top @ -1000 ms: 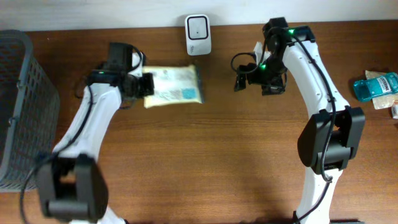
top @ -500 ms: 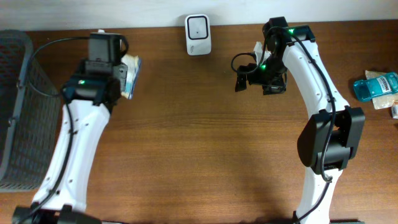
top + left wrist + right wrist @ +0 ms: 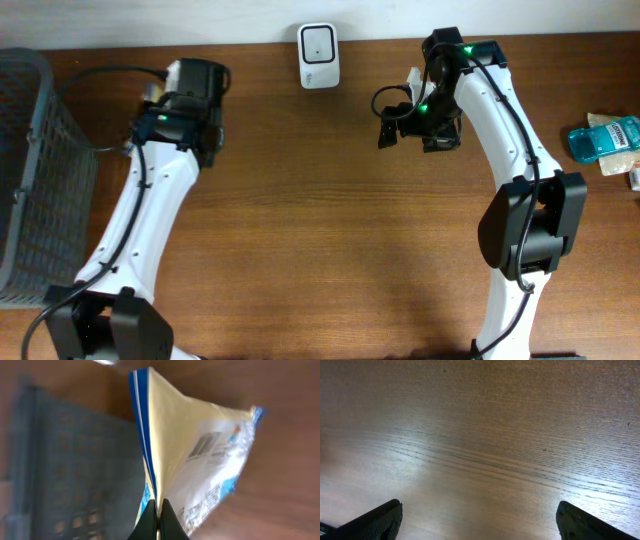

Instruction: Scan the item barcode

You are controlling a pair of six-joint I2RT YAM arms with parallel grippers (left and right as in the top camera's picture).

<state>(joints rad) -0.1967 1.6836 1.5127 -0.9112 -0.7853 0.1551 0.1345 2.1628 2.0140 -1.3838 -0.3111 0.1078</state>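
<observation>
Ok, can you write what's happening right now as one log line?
left tool: shut on cream-and-blue plastic packet, barcode showing | right tool: open, empty

A dark grey wire-mesh basket stands at the left edge of the brown wooden table, partly cut off by the overhead view. In the left wrist view the same basket shows as a blurred grid. At the far right edge lies a teal-blue plastic bottle with a white label — just below it, a small pale scrap, too small to identify. The right wrist view shows the tabletop's wood grain with a pale glare across it.
</observation>
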